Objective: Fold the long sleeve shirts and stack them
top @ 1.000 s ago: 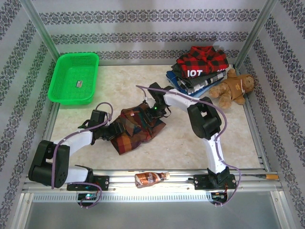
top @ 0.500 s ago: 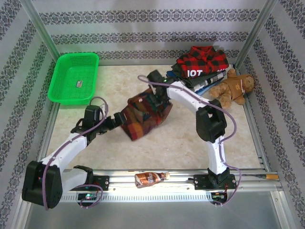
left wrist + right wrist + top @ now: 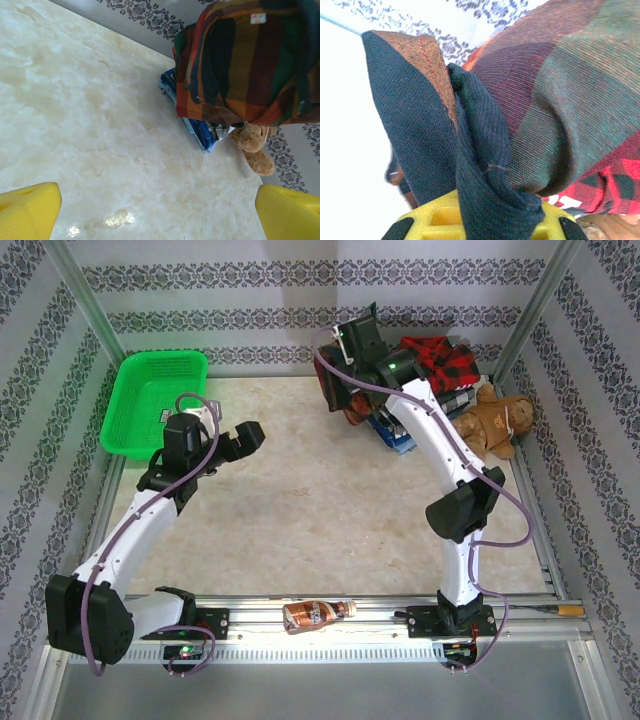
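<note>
Your right gripper is pinched on the plaid shirt, which hangs bunched from its fingers in orange, green, navy and red bands, just beside the folded stack. Your left gripper stands spread wide, well apart from it.

Top external: fixed high above the near edge, looking down on the whole desk. Left wrist: looks obliquely across the desk from mid-range at the plaid shirt; right wrist: close-up, almost against that same shirt.
</note>
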Motion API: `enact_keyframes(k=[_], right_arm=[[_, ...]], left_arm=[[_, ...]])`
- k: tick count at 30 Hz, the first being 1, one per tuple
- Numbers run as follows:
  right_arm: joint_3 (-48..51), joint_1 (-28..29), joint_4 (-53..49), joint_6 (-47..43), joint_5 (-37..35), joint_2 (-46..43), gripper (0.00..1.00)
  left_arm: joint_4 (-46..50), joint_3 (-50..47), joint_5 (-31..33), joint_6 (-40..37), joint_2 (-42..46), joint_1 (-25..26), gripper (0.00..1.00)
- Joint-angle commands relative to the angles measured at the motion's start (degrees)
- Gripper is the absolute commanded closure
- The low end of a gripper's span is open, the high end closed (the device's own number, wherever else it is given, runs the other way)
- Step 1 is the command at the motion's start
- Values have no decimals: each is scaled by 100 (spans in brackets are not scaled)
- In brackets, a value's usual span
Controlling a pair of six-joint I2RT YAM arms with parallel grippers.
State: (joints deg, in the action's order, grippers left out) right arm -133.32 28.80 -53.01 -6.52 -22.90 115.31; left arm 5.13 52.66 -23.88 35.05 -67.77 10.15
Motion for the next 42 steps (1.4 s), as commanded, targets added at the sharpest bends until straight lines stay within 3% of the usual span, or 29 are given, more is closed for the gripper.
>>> enact_keyframes(k=[1, 15, 24, 35, 42], right_arm=[[-662, -83, -102, -381, -352, 111, 100], [-1782, -614, -632, -190, -363, 115, 100], [-1885, -1167, -945, 100, -210, 189, 100], [-2203, -2432, -386, -88, 243, 1557, 100], [-2937, -3252, 407, -130, 564, 2832, 97]], left_arm=[[-69, 225, -37, -279, -182, 13, 0], [55, 529, -267, -642, -553, -83, 0], [129, 836, -724, -783, -839, -488, 0], [439, 1326, -882, -903, -1457, -602, 0], [766, 1515, -299, -787, -1512, -632, 0]])
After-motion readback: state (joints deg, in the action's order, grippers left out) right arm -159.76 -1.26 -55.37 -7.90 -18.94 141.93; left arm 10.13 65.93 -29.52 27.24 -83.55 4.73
